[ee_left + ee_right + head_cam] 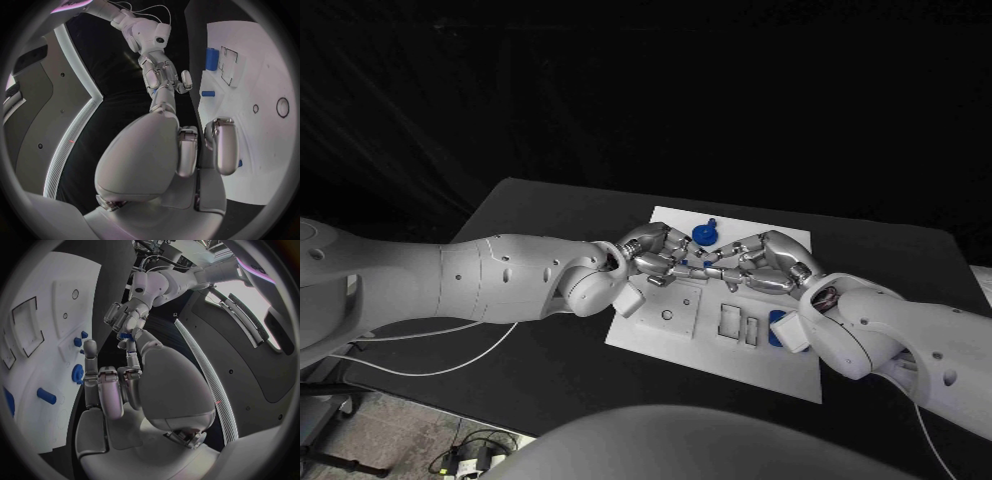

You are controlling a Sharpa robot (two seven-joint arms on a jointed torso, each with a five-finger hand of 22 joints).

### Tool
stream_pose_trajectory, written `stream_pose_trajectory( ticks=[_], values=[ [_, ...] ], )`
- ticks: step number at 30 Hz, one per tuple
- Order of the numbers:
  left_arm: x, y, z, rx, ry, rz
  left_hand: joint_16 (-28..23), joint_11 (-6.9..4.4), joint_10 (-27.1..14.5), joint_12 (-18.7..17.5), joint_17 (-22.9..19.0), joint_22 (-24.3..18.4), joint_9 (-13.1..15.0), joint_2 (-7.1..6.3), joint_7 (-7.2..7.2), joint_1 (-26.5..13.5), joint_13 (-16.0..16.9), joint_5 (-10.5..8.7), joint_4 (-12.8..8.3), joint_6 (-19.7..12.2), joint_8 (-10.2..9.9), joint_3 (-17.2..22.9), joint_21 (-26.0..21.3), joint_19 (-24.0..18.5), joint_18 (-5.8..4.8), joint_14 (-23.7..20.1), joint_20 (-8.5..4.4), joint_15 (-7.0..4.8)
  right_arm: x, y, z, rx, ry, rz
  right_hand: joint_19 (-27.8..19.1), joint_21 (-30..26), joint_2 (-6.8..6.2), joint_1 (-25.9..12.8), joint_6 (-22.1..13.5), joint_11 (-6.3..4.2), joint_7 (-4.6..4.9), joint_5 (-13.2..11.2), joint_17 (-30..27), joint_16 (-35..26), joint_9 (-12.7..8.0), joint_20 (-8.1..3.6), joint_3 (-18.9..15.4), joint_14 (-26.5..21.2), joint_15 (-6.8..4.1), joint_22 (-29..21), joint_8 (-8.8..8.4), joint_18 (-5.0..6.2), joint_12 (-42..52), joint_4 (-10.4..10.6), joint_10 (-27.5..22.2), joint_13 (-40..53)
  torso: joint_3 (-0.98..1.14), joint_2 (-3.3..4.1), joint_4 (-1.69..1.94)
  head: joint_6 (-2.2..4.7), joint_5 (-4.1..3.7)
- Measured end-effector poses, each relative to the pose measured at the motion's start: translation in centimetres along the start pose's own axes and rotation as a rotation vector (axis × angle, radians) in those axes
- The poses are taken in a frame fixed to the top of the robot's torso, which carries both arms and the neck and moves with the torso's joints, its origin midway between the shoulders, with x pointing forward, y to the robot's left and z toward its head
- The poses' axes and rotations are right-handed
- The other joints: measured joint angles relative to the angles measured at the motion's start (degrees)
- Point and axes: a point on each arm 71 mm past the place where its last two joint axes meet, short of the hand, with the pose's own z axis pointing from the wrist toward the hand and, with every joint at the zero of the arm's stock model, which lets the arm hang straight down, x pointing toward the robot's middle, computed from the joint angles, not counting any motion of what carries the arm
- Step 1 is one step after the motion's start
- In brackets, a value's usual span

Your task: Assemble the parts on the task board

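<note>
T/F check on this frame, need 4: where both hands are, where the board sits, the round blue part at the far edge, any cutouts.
1. Both hands meet over the task board. True: the left hand and right hand face each other above it, fingertips close together.
2. The board lies on a white table. False: the table is black; the board is white.
3. A round blue part sits near the board's far edge, beyond the hands. True.
4. The board has no cutouts. False: rectangular recesses and a small round hole show on its near half.
</note>
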Motion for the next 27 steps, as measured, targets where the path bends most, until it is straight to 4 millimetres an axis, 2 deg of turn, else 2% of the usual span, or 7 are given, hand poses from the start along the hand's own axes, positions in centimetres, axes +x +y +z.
stream_pose_trajectory(
  ticks=[6,18,23,27],
  values=[
    [-0.07,0.08,0.03,-0.002,0.007,-0.015,0.00,0.00,0.00,0.44,0.00,0.00,0.46,-0.01,-0.41,0.01,-0.01,2.60,-0.08,1.98,-0.22,-0.54,0.24,0.00,0.00,-0.01,0.00,-0.41,0.07,0.04,0.00,-0.002,0.007,-0.002,0.00,-0.22,0.00,0.00,0.10,0.00,-0.12,-0.01,0.00,0.00,0.00,0.00,0.16,-0.20,0.20,0.00,0.06,-0.01,0.00,-0.18,0.00,0.00,0.00,0.00,-0.02,0.00,-0.02],
    [-0.06,0.24,0.13,-0.011,0.016,-0.048,0.00,-0.12,0.13,1.34,0.02,0.00,1.36,0.00,-0.36,0.03,0.05,8.27,0.17,2.04,-0.69,-1.10,0.81,-0.21,-0.01,-0.01,-0.20,-0.41,-0.01,0.07,0.01,-0.005,0.009,-0.008,-0.82,-0.77,0.45,0.45,0.03,0.20,-0.06,-0.06,-0.01,-0.34,-0.07,0.41,0.00,-0.07,0.35,-0.01,-0.25,0.00,-0.51,-0.33,-0.21,0.00,0.00,-0.01,-0.01,0.00,-0.03],
    [-0.05,0.31,0.12,-0.020,0.022,-0.059,0.00,-0.12,0.13,1.38,0.04,0.00,2.05,0.15,-0.35,0.17,0.05,10.81,0.16,2.04,-0.83,-1.41,0.80,-0.21,-0.01,-0.01,-0.20,-0.41,-0.05,0.08,-0.03,-0.011,0.010,-0.021,-1.33,-1.12,0.45,0.45,-0.40,0.53,0.35,-0.15,-0.01,-0.66,-0.27,0.51,0.00,-0.12,0.55,-0.01,-0.90,-0.01,-1.25,-0.33,-0.11,-0.01,0.00,0.00,-0.03,0.00,0.07],
    [-0.06,0.34,0.13,-0.027,0.028,-0.066,0.00,-0.12,0.13,1.31,0.04,0.00,2.54,0.16,-0.36,0.15,0.07,12.48,0.00,2.03,-1.03,-1.58,0.81,-0.21,-0.01,-0.01,-0.20,-0.41,-0.08,0.06,-0.10,-0.014,0.010,-0.027,-1.94,-1.44,0.82,0.82,-0.97,0.62,0.34,-0.15,-0.01,-1.13,-0.57,0.71,0.17,-0.20,0.63,0.00,-1.28,-0.01,-1.93,-0.49,-0.20,-0.01,0.00,-0.01,-0.03,0.00,0.02]
  ],
)
